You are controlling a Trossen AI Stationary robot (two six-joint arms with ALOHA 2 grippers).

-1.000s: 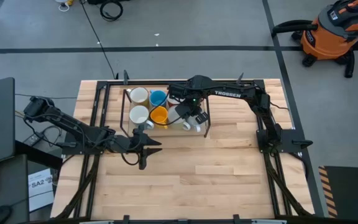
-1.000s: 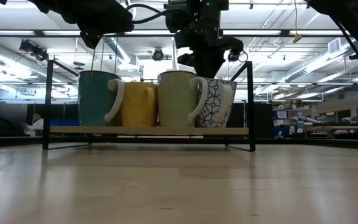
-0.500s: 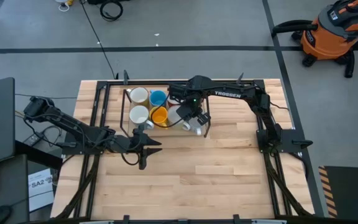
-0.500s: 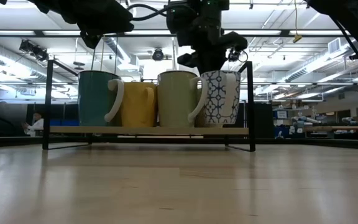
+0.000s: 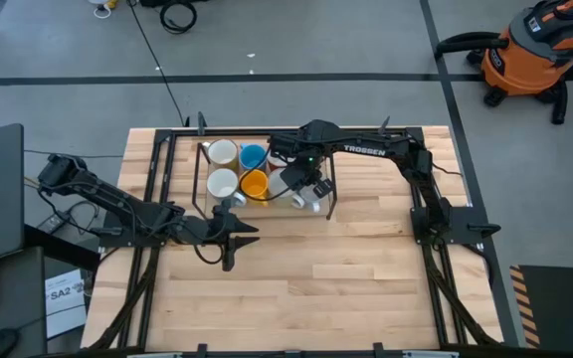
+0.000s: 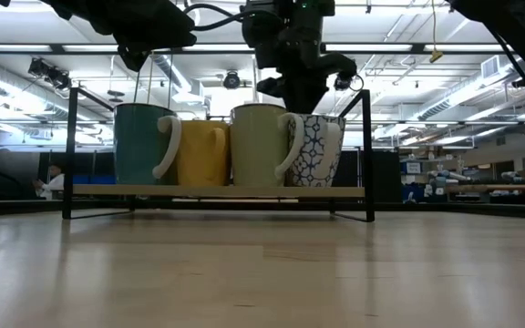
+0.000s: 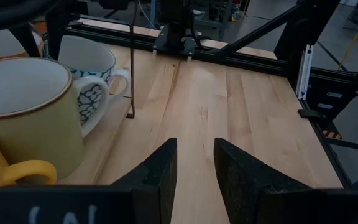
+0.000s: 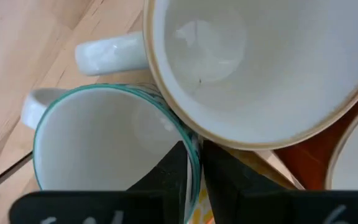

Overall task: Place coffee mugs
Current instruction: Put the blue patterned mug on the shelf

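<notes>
Right gripper [image 8: 194, 171] over the wire rack [image 6: 368, 155] near the table's [image 5: 366, 288] far edge, fingers pinched narrow on the rim of the blue-and-white patterned mug [image 6: 317, 150], tilted at the rack's right end beside a cream mug [image 6: 258, 146]. Left gripper [image 7: 193, 162] parked near the rack's front-left corner, fingers parted, empty.

Bright, even indoor light from ceiling strips.
Soft shadows on table [image 5: 296, 278]; glare off bright ceiling lights [image 6: 445, 91] in low view; right wrist close-up blurred, low-view foreground soft.
</notes>
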